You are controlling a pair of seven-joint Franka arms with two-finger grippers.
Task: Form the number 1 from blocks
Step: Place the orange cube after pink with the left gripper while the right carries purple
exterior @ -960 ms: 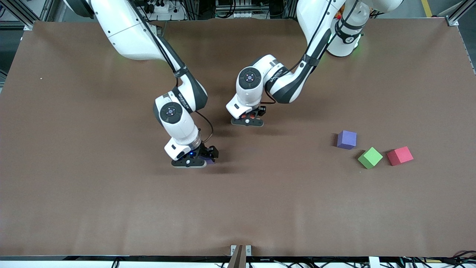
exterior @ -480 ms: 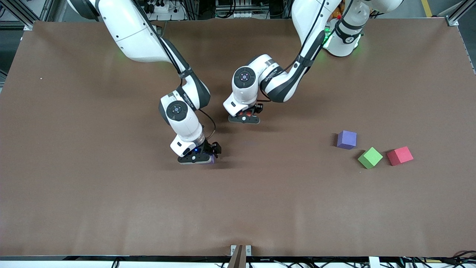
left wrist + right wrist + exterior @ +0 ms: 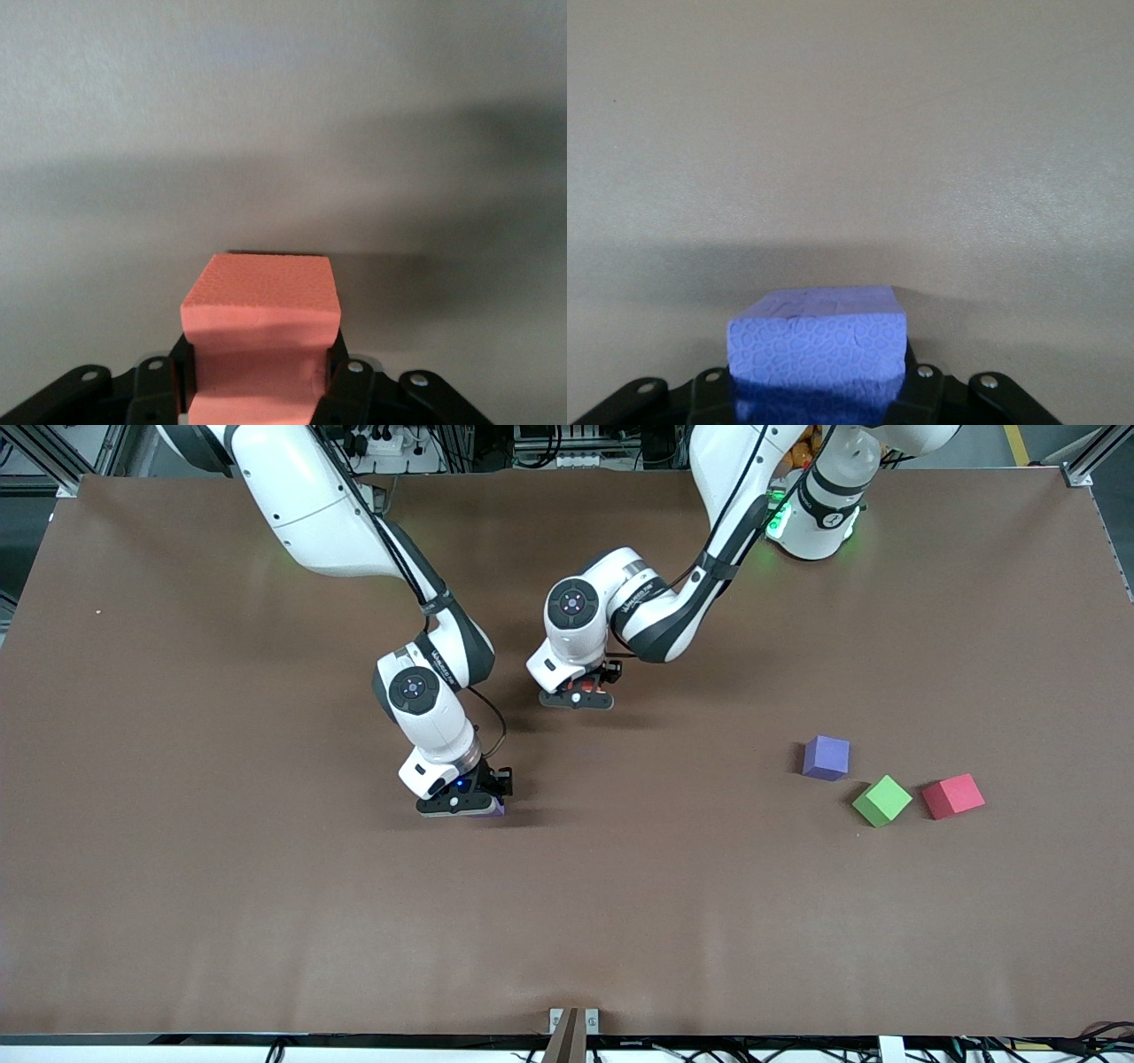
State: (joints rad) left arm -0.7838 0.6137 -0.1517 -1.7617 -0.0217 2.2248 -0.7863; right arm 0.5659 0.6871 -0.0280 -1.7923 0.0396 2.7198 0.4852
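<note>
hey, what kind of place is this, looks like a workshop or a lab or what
Most likely a robotics lab. Two white arms work at a brown-covered table framed by aluminium rails, with cables and power strips along its edge. Loose foam blocks, purple, green and red, lie on it like practice pieces.

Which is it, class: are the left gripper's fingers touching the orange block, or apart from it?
Touching. The left wrist view shows the left gripper with its dark fingers pressed against both sides of the orange block, no gap showing.
</note>
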